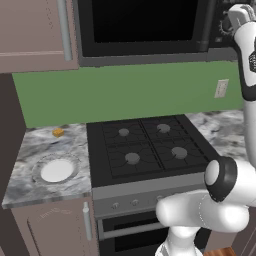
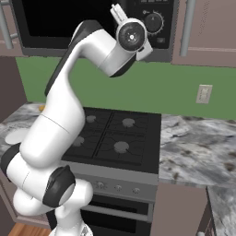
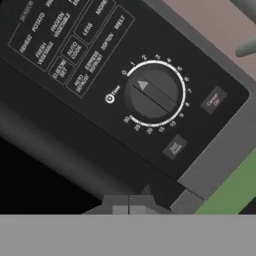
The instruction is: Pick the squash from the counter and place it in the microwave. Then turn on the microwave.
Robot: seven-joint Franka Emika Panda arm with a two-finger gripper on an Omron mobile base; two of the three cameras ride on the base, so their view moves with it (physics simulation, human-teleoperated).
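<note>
Over the stove (image 1: pixel 150 150), in the left base view, the microwave (image 1: pixel 145 30) hangs with its black glass door shut, its long handle (image 1: pixel 207 25) upright at 1 o'clock of the frame; the arm (image 1: pixel 247 65) climbs the right edge to the control panel at the top right corner, where the gripper itself shows beside the dial; the counter (image 1: pixel 35 150) lies at 9 o'clock of the stove, with a round white plate (image 1: pixel 56 170) on it and a tiny yellow-orange cube (image 1: pixel 58 132) at 12 o'clock of the plate, near the green wall (image 1: pixel 125 90); a wall socket (image 1: pixel 221 88) sits at 3 o'clock on that wall; the squash cannot be seen on the counter, and whether it lies behind the dark door cannot be told. From the right base view, the arm (image 2: pixel 60 120) rises from 7 o'clock and bends toward the panel, its wrist just beside the round dial (image 2: pixel 153 21); the counter (image 2: pixel 198 143) stretches at 3 o'clock of the stove (image 2: pixel 115 136). Through the hand view, the dial (image 3: pixel 154 93) sits a little right of centre, its pointer aimed at about 10 o'clock; two small buttons (image 3: pixel 174 147) lie at 3 and 5 o'clock of it, and rows of labelled keys (image 3: pixel 65 40) at 10 o'clock; the gripper (image 3: pixel 129 204) shows at 6 o'clock, its two tips pressed together on nothing, short of the panel.
</note>
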